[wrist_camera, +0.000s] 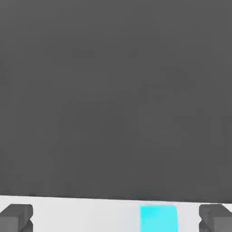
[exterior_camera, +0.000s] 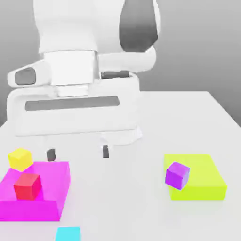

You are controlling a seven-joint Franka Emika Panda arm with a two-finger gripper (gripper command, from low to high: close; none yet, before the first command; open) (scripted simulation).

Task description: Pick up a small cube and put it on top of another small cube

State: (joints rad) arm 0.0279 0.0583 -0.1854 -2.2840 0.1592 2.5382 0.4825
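Beneath the spread, empty jaws (exterior_camera: pixel 78 153), the desk (exterior_camera: pixel 120 197) is supporting the cyan cube (exterior_camera: pixel 68 234), pre-grasp positioning apparently requiring alignment.

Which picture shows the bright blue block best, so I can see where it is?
The exterior view, because it shows the blue block near the pink block, though its bottom edge cuts the blue one off. The hand view shows part of it too, between the tool's two tips.
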